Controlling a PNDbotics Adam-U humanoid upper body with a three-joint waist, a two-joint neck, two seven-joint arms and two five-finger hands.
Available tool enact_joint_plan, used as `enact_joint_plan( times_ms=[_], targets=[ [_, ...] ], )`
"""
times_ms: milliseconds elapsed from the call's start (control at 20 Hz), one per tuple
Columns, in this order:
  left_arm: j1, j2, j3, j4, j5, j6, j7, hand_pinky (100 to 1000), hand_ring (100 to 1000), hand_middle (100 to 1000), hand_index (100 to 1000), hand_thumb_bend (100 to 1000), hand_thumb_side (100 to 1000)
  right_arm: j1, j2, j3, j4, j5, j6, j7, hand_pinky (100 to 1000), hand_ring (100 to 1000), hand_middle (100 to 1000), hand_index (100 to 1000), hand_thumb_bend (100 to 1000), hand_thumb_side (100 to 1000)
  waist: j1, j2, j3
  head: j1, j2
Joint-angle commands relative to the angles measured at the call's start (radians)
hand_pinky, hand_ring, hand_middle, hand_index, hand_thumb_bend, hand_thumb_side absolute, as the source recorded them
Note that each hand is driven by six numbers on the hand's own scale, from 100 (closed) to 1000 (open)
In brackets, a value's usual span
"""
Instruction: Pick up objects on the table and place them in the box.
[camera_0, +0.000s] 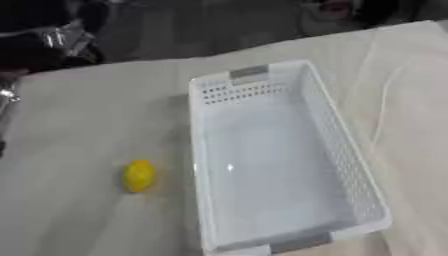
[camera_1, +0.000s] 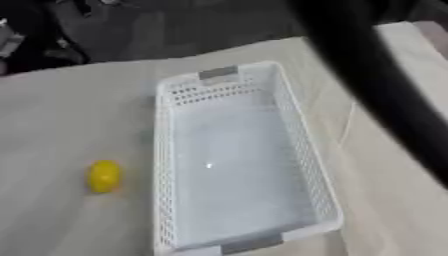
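Neither hand can be made out in either view, so their state cannot be told. A yellow object (camera_0: 138, 175) lies on the surface (camera_0: 79, 115) at lower left, just beside the empty white box (camera_0: 346, 150). Being rounded, it could be nudged into rolling away. Only in the right eye view is a dark band (camera_1: 385, 85), perhaps an arm, seen crossing the upper right

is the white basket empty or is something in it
Empty: the white basket shows only its bare floor, and the yellow object lies outside on the table, to its left.
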Motion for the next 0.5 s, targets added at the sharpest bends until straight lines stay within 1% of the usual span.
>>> enact_joint_plan(
  times_ms=[50, 100, 200, 350, 500],
  targets=[
    [-0.017, 0.041, -0.046, 0.058, -0.104, 0.028, -0.052, 288, 559, 664, 736, 613, 385, 0.008, 0.001, 0.000, 0.012, -0.001, 0.003, -0.005, 568, 672, 730, 726, 100, 910, -0.001, -0.010, -0.003, -0.010, -0.002],
    [-0.023, 0.037, -0.061, 0.079, -0.134, 0.034, -0.070, 302, 575, 685, 757, 644, 431, 0.008, 0.001, 0.000, 0.012, -0.001, 0.003, -0.005, 568, 672, 730, 726, 100, 910, 0.000, -0.010, -0.004, -0.011, -0.001],
    [-0.038, 0.023, -0.100, 0.131, -0.193, 0.045, -0.124, 313, 589, 704, 774, 661, 459, 0.008, 0.000, 0.001, 0.012, 0.001, 0.003, -0.006, 568, 672, 730, 726, 100, 910, 0.001, -0.010, -0.007, -0.015, 0.003],
    [-0.059, -0.013, -0.149, 0.207, -0.268, 0.056, -0.199, 319, 594, 714, 782, 674, 479, 0.007, -0.001, 0.001, 0.012, 0.003, 0.002, -0.006, 568, 672, 730, 726, 100, 911, 0.002, -0.009, -0.011, -0.020, 0.007],
    [-0.062, -0.051, -0.173, 0.252, -0.313, 0.060, -0.241, 315, 593, 715, 780, 669, 497, 0.005, 0.000, 0.001, 0.012, 0.005, 0.002, -0.007, 568, 672, 730, 726, 100, 911, 0.003, -0.006, -0.014, -0.024, 0.016]
  ],
)
